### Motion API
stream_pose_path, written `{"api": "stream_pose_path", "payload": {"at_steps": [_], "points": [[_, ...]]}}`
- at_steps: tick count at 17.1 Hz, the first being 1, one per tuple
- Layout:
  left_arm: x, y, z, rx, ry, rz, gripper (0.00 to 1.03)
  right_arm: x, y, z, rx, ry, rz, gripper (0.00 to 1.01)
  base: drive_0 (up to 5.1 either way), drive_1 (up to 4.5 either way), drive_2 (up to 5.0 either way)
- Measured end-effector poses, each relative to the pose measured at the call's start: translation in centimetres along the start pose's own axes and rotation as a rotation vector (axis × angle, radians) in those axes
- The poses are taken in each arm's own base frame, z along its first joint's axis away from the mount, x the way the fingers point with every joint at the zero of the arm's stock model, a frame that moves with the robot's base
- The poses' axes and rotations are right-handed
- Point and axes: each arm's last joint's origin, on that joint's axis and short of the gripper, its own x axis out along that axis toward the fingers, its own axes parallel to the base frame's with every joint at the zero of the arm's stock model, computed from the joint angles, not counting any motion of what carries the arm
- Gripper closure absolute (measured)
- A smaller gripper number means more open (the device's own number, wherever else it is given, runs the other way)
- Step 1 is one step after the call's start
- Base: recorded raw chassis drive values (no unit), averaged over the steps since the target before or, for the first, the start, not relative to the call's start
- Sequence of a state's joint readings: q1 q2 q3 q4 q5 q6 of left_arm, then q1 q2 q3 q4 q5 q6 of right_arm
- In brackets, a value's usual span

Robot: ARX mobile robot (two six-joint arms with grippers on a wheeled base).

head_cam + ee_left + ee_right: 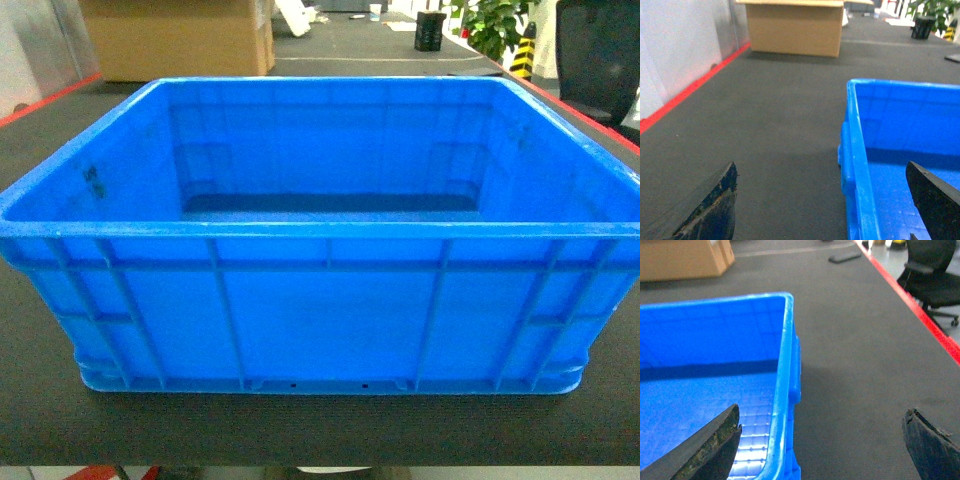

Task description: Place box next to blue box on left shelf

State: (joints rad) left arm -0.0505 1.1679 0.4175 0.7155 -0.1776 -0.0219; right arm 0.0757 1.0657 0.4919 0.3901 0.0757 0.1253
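Only the dark tips of each spread tool show, the left tool point(822, 200) straddling the left wall and the right tool point(822, 440) the right wall of the large bright blue ribbed plastic crate point(320, 310), which sits on the dark grey red-edged desk point(775, 130), a brown cardboard box point(795, 27) beyond.

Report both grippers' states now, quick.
Left gripper: open, fingers straddling the box's left wall, holding nothing.
Right gripper: open, fingers straddling the box's right wall, holding nothing.
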Motion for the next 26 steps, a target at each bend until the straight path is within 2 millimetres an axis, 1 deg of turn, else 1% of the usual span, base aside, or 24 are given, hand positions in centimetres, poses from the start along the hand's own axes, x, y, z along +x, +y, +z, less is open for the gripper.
{"api": "stream_pose_path", "payload": {"at_steps": [1,3,4,6,8,10,13,16,17,21,22,23,24,26], "points": [[2.4,-0.7,-0.3,0.01,0.056,-0.024,0.05,2.5,0.4,0.4,-0.005,0.063,0.003,0.03,0.0,0.0,0.0],[6.1,-2.2,-0.3,0.016,0.113,-0.077,0.05,6.5,1.1,1.5,0.002,0.133,0.011,0.03,0.0,0.0,0.0],[7.4,-2.7,-0.7,0.018,0.154,-0.098,0.05,8.2,1.5,1.6,0.011,0.17,0.023,0.03,0.0,0.0,0.0],[9.0,-3.1,-1.7,0.022,0.235,-0.111,0.05,10.5,1.7,0.4,0.023,0.254,0.024,0.03,0.0,0.0,0.0],[10.1,-3.3,-2.1,0.022,0.291,-0.106,0.05,11.6,1.8,-0.7,0.047,0.333,0.027,0.03,0.0,0.0,0.0],[10.7,-3.4,-2.3,0.014,0.342,-0.109,0.05,11.9,2.3,-1.0,0.072,0.357,0.045,0.03,0.0,0.0,0.0],[10.9,-3.6,-2.7,0.008,0.424,-0.109,0.05,12.0,3.0,-1.3,0.079,0.377,0.062,0.03,0.0,0.0,0.0],[10.9,-3.6,-2.7,-0.003,0.434,-0.11,0.05,12.1,3.1,-1.7,0.075,0.397,0.061,0.03,0.0,0.0,0.0],[10.9,-3.5,-2.7,-0.007,0.437,-0.098,0.11,12.1,3.1,-1.6,0.07,0.399,0.061,0.27,0.0,0.0,0.0],[10.9,-3.4,-2.8,0.019,0.451,-0.099,0.57,12.1,3.1,-1.7,0.056,0.402,0.063,0.71,0.0,0.0,0.0],[10.9,-3.4,-2.8,0.022,0.452,-0.1,0.68,12.2,3.0,-1.7,0.052,0.403,0.056,0.84,0.0,0.0,0.0],[10.9,-3.4,-2.8,0.024,0.45,-0.103,0.8,12.2,2.8,-1.7,0.061,0.404,0.056,0.91,0.0,0.0,0.0],[10.9,-3.4,-2.7,0.034,0.446,-0.096,0.85,12.2,2.9,-1.7,0.069,0.402,0.055,0.91,0.0,0.0,0.0],[11.0,-3.4,-2.6,0.042,0.431,-0.089,0.87,12.3,2.9,-1.5,0.074,0.389,0.058,0.91,0.0,0.0,0.0]]}}
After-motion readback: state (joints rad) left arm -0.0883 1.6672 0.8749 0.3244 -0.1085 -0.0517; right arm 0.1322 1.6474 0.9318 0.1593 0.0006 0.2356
